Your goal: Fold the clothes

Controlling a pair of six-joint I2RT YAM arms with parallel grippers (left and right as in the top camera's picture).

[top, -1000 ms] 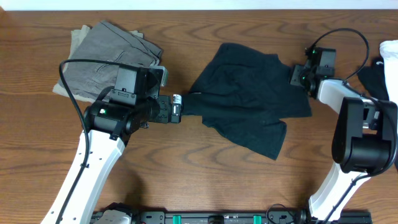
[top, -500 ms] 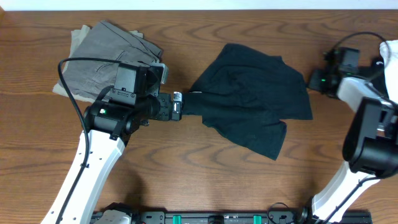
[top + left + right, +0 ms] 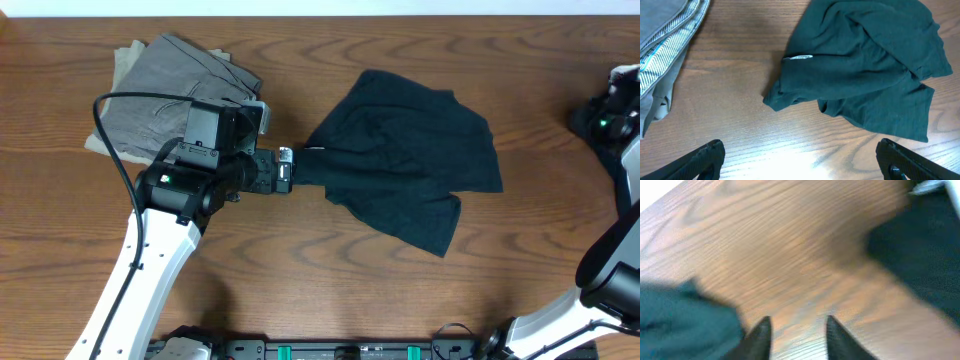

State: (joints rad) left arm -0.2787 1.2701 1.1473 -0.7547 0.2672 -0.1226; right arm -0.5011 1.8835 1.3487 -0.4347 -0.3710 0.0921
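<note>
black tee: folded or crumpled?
Crumpled, not folded: the black T-shirt lies in an uneven heap on the table, wrinkles bunched, outline ragged.

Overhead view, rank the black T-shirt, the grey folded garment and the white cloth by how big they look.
1. black T-shirt, the largest spread.
2. grey folded garment, somewhat smaller, partly hidden by the left arm.
3. white cloth, smallest, though the frame edge cuts it off, so its full size is unknown.
</note>
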